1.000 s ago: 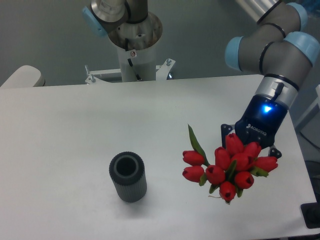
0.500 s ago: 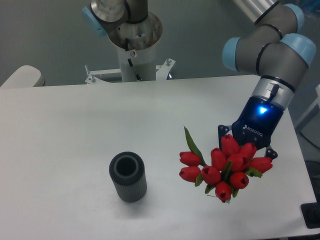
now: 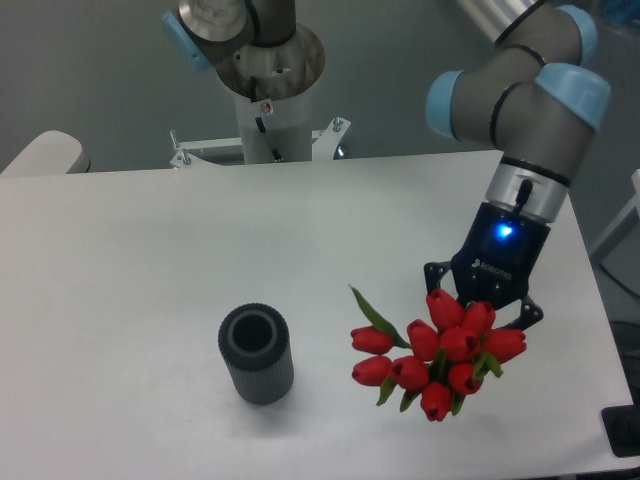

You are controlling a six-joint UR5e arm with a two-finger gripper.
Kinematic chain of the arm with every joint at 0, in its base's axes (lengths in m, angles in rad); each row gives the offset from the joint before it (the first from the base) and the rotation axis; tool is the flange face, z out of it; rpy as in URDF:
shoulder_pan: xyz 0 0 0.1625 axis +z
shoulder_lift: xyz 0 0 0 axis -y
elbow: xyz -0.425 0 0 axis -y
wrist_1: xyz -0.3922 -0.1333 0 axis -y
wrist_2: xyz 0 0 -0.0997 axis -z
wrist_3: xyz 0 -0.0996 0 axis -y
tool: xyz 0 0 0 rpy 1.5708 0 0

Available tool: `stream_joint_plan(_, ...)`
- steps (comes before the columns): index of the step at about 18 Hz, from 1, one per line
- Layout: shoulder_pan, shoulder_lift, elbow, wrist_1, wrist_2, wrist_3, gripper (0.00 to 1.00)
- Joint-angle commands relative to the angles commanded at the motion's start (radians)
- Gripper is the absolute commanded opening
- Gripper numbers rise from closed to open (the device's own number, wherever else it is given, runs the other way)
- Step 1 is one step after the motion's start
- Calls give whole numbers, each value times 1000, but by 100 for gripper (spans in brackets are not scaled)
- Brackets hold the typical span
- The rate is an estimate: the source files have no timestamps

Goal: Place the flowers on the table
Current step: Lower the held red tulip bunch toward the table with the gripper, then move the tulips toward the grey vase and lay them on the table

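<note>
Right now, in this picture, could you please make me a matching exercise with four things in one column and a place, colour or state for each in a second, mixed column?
Things:
1. flowers
2. vase
3. gripper
4. table

Descriptions:
A. dark grey, ribbed, standing upright, nothing inside
B. white and flat, bearing the standing cylinder
C. black, with a blue light, partly hidden behind the blooms
D. red with green leaves, at the end of the arm

Pairs: 1-D, 2-A, 3-C, 4-B
</note>
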Motion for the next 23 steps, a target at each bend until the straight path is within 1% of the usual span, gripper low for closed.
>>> stream_joint_plan(6,-15,5,-9,-3,183,141,26)
stream_joint_plan(9,-24,9,-18,-3,279,181,26)
stream_joint_plan(12,-55,21,-21,-6,376,198,26)
stream_joint_plan(15,-95,44,-49,-6,488,204,26)
stream_joint_plan(18,-130,43,-55,-11,595,204,26)
stream_joint_plan(20,-141,43,-80,-6,669,207,26)
stream_joint_plan(23,-150,41,-103,-6,710,207,26)
